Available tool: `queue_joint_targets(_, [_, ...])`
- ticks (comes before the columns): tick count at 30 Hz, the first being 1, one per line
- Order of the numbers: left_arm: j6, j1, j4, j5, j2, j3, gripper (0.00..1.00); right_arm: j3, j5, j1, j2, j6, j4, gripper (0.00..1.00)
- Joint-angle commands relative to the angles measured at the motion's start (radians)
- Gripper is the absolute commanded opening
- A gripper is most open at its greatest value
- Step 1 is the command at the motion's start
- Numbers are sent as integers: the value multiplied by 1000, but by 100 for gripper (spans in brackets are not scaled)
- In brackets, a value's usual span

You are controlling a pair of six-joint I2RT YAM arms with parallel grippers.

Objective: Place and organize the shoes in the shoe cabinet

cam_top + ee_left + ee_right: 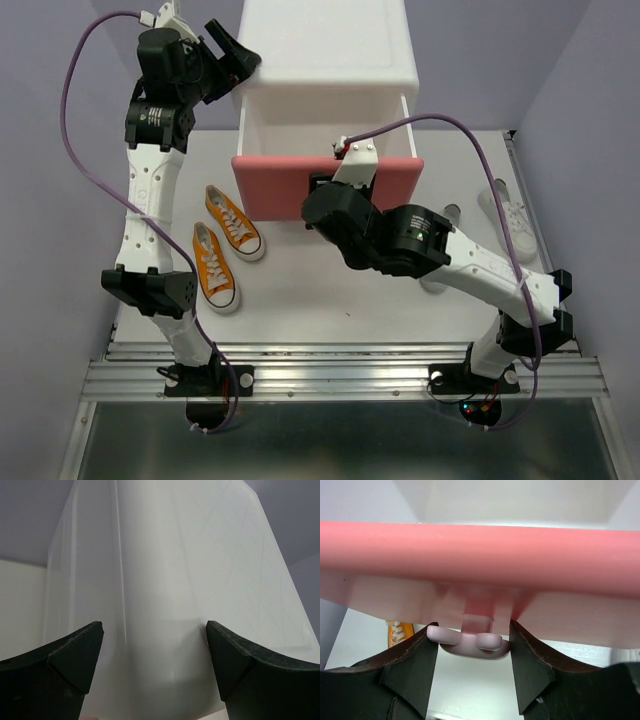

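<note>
At the white boxy shoe cabinet [330,45], my right jaws pinch its pale bunny-shaped knob [470,642], left jaws gaping wide; a skewed pull may slip off.

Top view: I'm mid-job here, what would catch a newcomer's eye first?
The pink drawer stands pulled out of the white cabinet at the top centre, with the right pincer closed on its knob. Two orange shoes lie side by side on the table, left of the drawer. The left pincer sits open at the cabinet's left corner.
</note>
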Motion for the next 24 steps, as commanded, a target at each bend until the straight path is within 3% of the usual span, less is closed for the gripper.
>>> queue_joint_targets(1, [87,6,-211,-123,41,-74,93,-12,-86,101,-45,223,-102,1])
queue_joint_targets(9, [67,-1,-178,-159,30,-120,93,-81,-121,147,-94,326,-142,1])
queue_joint_targets(18, [53,-7,-129,-193,3,-169,93,6,-161,198,-78,374,-307,1])
queue_joint_targets(24, [55,-7,-129,-203,1,-178,93,5,-182,198,-97,319,-352,1])
